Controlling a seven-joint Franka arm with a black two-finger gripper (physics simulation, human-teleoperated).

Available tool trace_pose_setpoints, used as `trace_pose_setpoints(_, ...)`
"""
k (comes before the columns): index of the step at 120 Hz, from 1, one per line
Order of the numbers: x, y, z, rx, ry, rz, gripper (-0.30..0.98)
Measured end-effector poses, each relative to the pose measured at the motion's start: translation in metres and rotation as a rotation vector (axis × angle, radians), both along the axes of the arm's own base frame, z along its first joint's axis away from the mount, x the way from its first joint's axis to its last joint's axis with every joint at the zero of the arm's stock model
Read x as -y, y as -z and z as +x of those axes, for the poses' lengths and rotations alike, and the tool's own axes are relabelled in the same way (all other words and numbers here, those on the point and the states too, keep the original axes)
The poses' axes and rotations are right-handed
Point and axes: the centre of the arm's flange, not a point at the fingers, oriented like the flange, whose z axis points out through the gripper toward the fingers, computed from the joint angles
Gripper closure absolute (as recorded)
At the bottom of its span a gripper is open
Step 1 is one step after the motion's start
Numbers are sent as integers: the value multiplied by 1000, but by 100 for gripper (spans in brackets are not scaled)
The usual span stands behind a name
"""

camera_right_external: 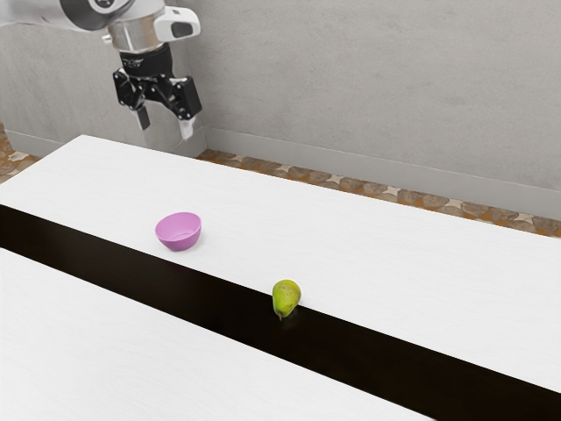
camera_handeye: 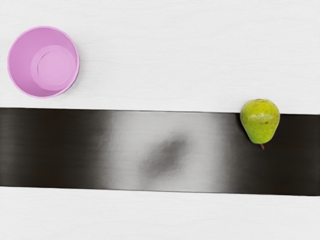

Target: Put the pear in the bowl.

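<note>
Pear [camera_right_external: 286, 296] looks firm, slick, easily bruised: grip it lightly across the fat end; claw [camera_right_external: 165, 125] hangs spread apart

This is an indoor room; whether it is a home, a lab or a workshop, I cannot tell. In the exterior view, 2 plain grey walls [camera_right_external: 368, 88] meet at the upper left of the frame, above a pale baseboard [camera_right_external: 351, 165] and a brown, stone-patterned floor [camera_right_external: 377, 189]. A white table [camera_right_external: 394, 263] with 1 black strip [camera_right_external: 175, 288] crosses the lower frame.
</note>
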Motion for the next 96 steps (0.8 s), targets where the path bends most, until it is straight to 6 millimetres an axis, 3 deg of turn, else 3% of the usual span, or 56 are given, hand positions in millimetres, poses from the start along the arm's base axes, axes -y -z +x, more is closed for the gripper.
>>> trace_pose_setpoints(28, 11, -3, -4, 1, 14, -29, 0)
trace_pose_setpoints(47, 19, 34, 0, -51, 23, -43, 0)
trace_pose_setpoints(75, 27, 155, -26, -144, 15, -65, 0)
trace_pose_setpoints(96, 48, 209, -32, -129, 13, -79, 0)
